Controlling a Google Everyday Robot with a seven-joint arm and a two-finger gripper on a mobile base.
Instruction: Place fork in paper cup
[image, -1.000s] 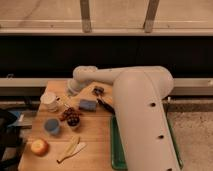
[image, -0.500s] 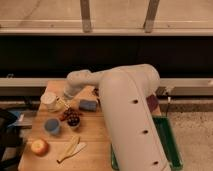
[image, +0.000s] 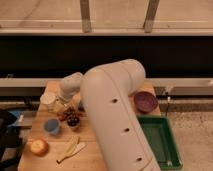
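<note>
Our gripper (image: 60, 104) hangs spread wide just right of the paper cup (image: 48, 98), which stands near the table's (image: 60, 162) far left corner. We cannot make out the fork. The blue cup (image: 51, 126) sits nearer us.

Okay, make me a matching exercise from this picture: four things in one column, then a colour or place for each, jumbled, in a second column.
Things:
1. paper cup
2. bowl
3. tray
4. gripper

Colour or place:
A. green
B. over the far end of the table, close beside the paper cup
C. dark purple
D. white

Pairs: 1-D, 2-C, 3-A, 4-B
</note>
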